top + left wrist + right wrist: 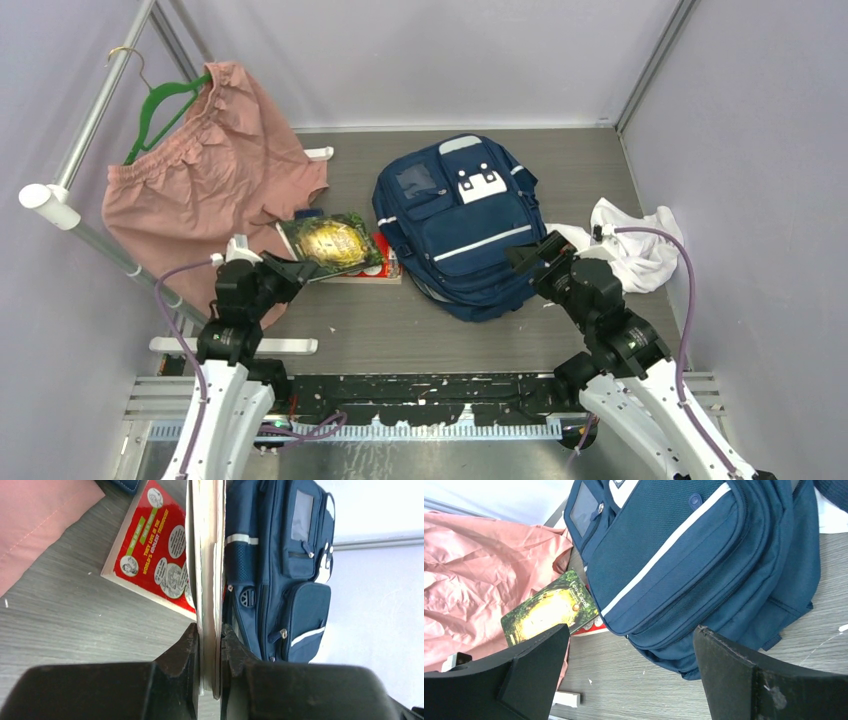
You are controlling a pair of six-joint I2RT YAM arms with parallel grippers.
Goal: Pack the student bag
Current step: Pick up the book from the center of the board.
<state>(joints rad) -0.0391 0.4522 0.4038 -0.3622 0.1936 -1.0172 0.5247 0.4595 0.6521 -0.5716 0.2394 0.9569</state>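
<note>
Firmly, left jaws clamp green book (330, 243), right jaws wide, near bag (465, 220)

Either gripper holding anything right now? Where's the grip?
Left gripper is shut on the green book, pinching its near edge. Right gripper is open and empty, by the bag.

Operator: What was obscured in the overhead view?
Technician: The red book (388, 266) lay mostly under the green book (330, 243); only a strip showed. The right arm (610, 300) covered part of the white cloth (640, 262).
Operator: And the wrist views?
Technician: Left wrist: the green book appeared edge-on, cover hidden, top cut by the frame. Right wrist: the student bag (704, 555) ran past the top and right edges; whether its main compartment was open could not be determined.
</note>
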